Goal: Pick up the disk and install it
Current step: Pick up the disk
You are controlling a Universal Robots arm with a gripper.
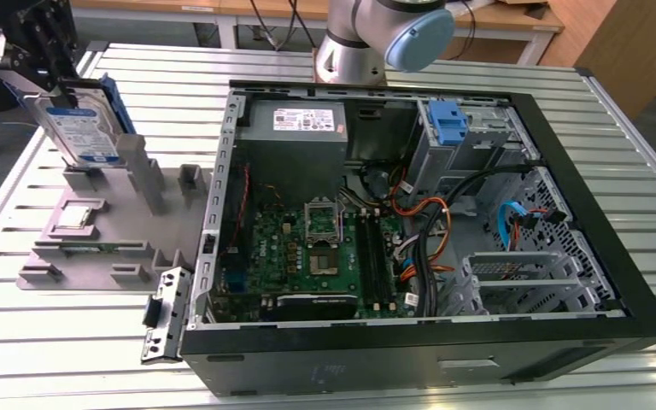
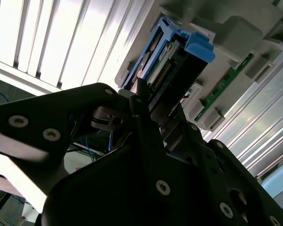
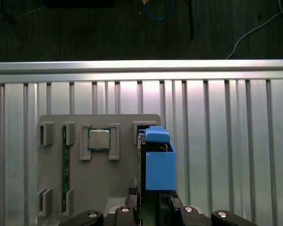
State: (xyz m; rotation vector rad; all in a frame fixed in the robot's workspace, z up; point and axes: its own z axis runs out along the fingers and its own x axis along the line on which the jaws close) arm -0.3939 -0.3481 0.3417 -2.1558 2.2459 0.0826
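Exterior view, from its left to its right.

- Far left: end effector (image 1: 57, 90) is closed on the disk (image 1: 79, 130), gripping it at the upper end. The disk hangs upright with its white-and-blue label facing the camera and the blue carrier along its far edge. It sits over the rear posts of the grey holder (image 1: 123, 226). Cannot tell whether its lower edge is seated between the posts or just clear of them.
- The grey holder lies flat on the slatted metal table (image 1: 66, 342). A square silver chip (image 1: 74, 215) sits in one of its pockets, and a green memory stick (image 1: 95, 248) lies in a slot nearer the camera.
- Centre to right: an open computer case (image 1: 419, 337) lies on its side on the table, just beside the holder. Inside are the motherboard (image 1: 294, 248), with the power supply (image 1: 300, 120) behind it, and an upright blue latch (image 1: 447, 124) further right. A metal drive cage (image 1: 516, 278) is at the near right.
- The arm (image 1: 357, 43) rises from the table behind the case.

First wrist view: the disk (image 3: 159, 165) is seen end-on over the holder (image 3: 113, 181), beside the chip (image 3: 99, 139).

Second wrist view: black fingers (image 2: 137, 101) press against the sides of the disk (image 2: 177, 70).
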